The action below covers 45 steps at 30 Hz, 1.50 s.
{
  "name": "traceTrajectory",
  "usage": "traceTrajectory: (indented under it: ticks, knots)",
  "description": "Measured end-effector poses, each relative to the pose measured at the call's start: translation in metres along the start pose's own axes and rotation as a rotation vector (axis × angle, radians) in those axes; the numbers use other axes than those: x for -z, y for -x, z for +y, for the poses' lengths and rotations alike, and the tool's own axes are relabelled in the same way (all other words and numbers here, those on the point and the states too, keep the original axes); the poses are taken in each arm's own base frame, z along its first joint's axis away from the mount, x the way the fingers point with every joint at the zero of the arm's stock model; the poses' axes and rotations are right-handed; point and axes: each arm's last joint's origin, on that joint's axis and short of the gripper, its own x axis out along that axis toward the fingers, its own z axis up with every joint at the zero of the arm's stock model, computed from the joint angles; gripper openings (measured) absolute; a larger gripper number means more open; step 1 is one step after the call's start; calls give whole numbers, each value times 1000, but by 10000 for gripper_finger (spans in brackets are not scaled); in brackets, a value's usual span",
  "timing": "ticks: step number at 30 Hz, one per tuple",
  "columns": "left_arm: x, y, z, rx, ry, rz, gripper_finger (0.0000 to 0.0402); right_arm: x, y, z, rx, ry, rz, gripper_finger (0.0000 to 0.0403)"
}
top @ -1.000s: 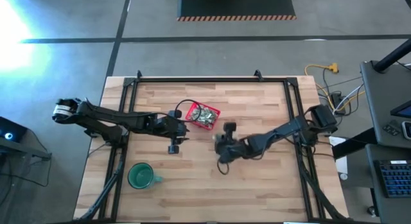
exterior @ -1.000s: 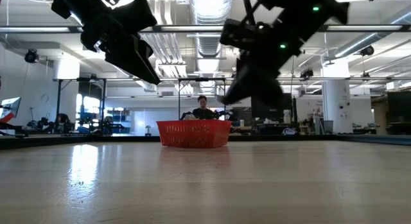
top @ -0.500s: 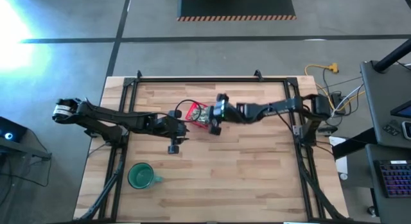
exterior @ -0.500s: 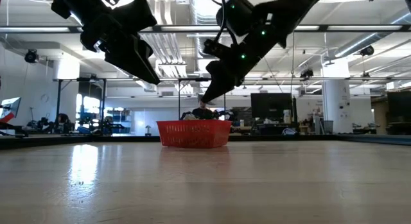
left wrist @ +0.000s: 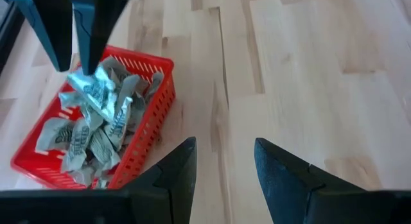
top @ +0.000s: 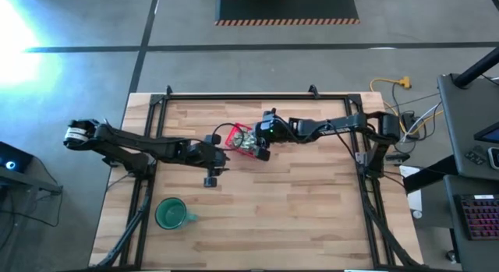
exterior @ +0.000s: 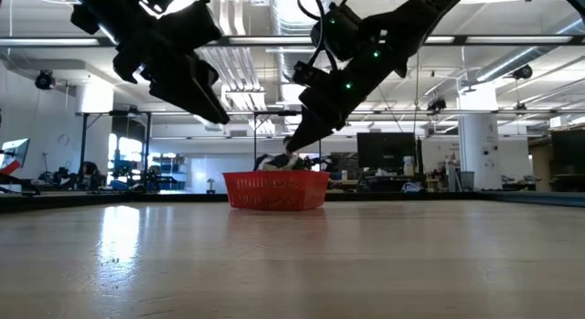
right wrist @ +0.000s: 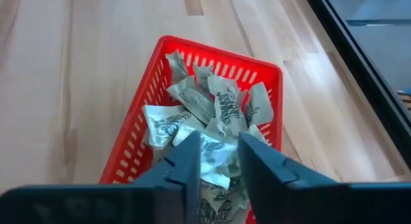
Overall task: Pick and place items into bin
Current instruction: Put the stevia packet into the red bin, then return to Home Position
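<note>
The red basket (top: 244, 139) stands on the wooden table left of centre, toward the far edge, and holds several pale green-and-white wrapped pieces (right wrist: 205, 108). My right gripper (right wrist: 218, 169) hangs over the basket's near right part, its fingers apart, also in the left wrist view (left wrist: 72, 38). One wrapped piece (left wrist: 95, 89) sits right under its fingertips, on top of the heap. My left gripper (left wrist: 225, 172) is open above bare table just left of the basket (left wrist: 154, 108), with nothing between its fingers. My right gripper points slanting down into the basket from the table's right. The wrapped piece (right wrist: 215, 161) shows between and just below its parted fingers, over the heap. Whether the fingers touch it I cannot tell.
A dark-green mug (top: 171, 213) stands near the table's front left. Black frame rails (top: 234, 97) run along the far and side edges. Bare wood lies in front of and to the right of the basket (exterior: 276, 189).
My right gripper has swung from the middle of the table toward the far edge, rolling as it went. It came over the basket about half a second ago and has stayed there since. The basket has not moved.
</note>
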Motion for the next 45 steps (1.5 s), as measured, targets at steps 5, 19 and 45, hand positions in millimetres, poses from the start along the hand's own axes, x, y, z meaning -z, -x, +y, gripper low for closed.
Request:
traceTrajectory:
  ticks: [5, 19, 45]
  knots:
    - [-2, 0, 0, -2, 3, -23, 141, -6, 1, -1, 0, 33, -19, 143]
    - [-24, 6, 6, -113, -11, -185, 141, -24, 34, 10, -26, 153, -65, 165]
    - [-30, 6, 19, -333, -53, -327, 141, 80, 150, 14, -153, -89, -806, 151]
